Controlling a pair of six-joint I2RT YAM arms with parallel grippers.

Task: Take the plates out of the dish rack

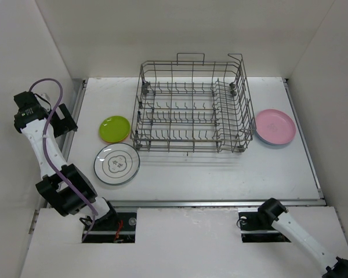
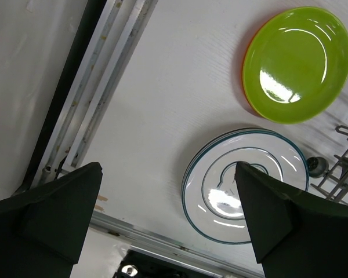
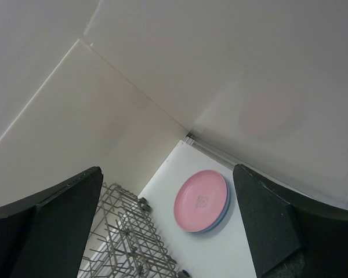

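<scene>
Plates (image 1: 274, 125) are stacked at nine and three o'clock of the rack (image 1: 232, 116); the left claw (image 2: 167, 169) and right claw (image 3: 167, 169) are spread wide.

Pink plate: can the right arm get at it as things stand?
Probably yes: the pink plate lies in the open right of the rack, nothing above it, and the right gripper is open.

Dish rack (image 1: 185, 149): grey wire, upright, tines up, tall sides. Lime green plate (image 1: 115, 128) flat at rack's 9 o'clock, sits on orange plate (image 2: 243, 81), only orange rim shows. White plate (image 1: 116, 164) w/ dark ring + printed motif, flat at 8 o'clock, tops a stack, count below unclear. Pink plate (image 1: 274, 125) flat at 3 o'clock, just beside rack, on blue plate (image 3: 223, 218)
</scene>
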